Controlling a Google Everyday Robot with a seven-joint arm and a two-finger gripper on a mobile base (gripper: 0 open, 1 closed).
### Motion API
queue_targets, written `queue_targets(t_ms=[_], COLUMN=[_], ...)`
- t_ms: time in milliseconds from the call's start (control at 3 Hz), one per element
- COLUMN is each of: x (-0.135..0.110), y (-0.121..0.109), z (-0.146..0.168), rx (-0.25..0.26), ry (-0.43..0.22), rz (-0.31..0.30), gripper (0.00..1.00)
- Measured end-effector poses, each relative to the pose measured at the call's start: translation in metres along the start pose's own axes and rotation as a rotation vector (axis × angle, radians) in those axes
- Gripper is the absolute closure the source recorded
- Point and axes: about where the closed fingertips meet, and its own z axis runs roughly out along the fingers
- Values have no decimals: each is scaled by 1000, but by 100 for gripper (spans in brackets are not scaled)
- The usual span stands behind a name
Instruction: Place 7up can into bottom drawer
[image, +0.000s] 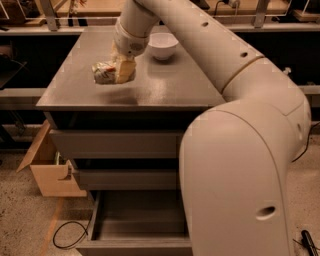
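Camera view, from above and in front of a grey cabinet (165, 87). Gripper (120, 74) over the left part of the cabinet top, clamped on the can (103, 73), with tan fingers (127, 70) pressed against its right end. Can on its side, dented, whitish with green and red marks, sticking out leftward from the grip. Seemingly just off the surface, with a dim shadow on the top below and a little toward the front; contact hard to judge. White bowl (163, 45) farther back on the same top, to the right of the gripper and apart from it. Large cream arm (235, 150) filling the right side, curving up and back down to the gripper.

Below the top, three grey drawers in steps. Bottom drawer (135, 246) pulled far out toward the camera, its grey floor in sight, well below the can. Cardboard box (50, 172) on the floor just left of the cabinet. Dark cable (64, 235) looped on the floor near the drawer's left corner.
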Motion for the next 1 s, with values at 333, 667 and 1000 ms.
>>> queue_targets(t_ms=[333,667,1000], x=[6,22,38], y=[24,57,87], z=[-19,-33,-49], rx=[31,41,49], ry=[-39,-70,-83], rz=[65,154,227], gripper=[100,100,100])
